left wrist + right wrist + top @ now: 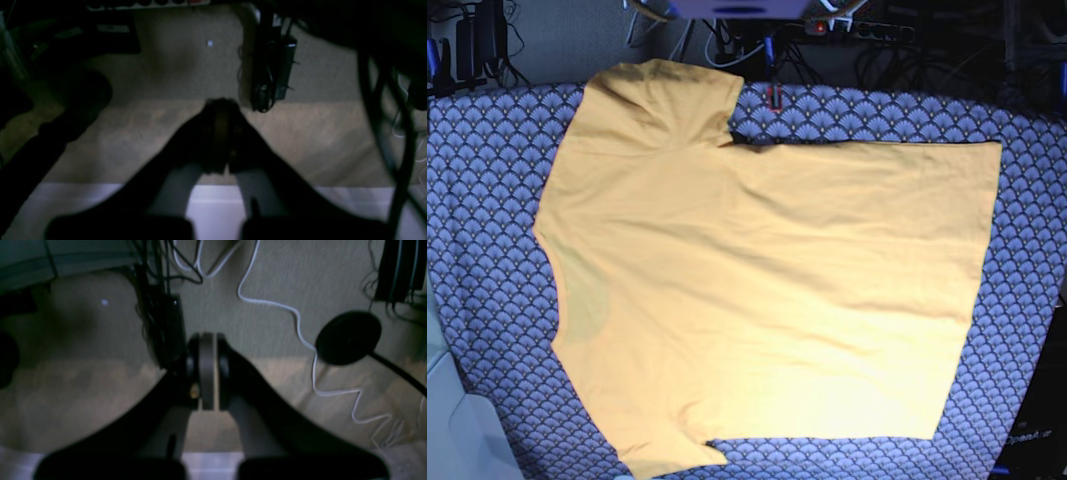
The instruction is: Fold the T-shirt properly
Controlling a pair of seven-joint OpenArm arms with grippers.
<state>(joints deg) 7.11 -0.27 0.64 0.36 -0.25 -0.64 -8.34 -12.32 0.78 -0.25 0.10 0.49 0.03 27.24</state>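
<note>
The yellow-orange T-shirt (767, 290) lies spread flat in the base view. Its neck points left, its hem is at the right, and one sleeve is at the top left and the other at the bottom left. Only small parts of both arms show at the top edge of the base view. In the left wrist view my left gripper (222, 113) is shut with nothing between its fingers, over a dim beige floor. My right gripper (207, 350) is likewise shut and empty in the right wrist view. The T-shirt shows in neither wrist view.
A blue-grey scallop-patterned cloth (487, 200) covers the table under the shirt. Cables and a power strip (867, 30) run along the far edge. A white cable (300, 330) and a black round foot (348, 336) lie on the floor.
</note>
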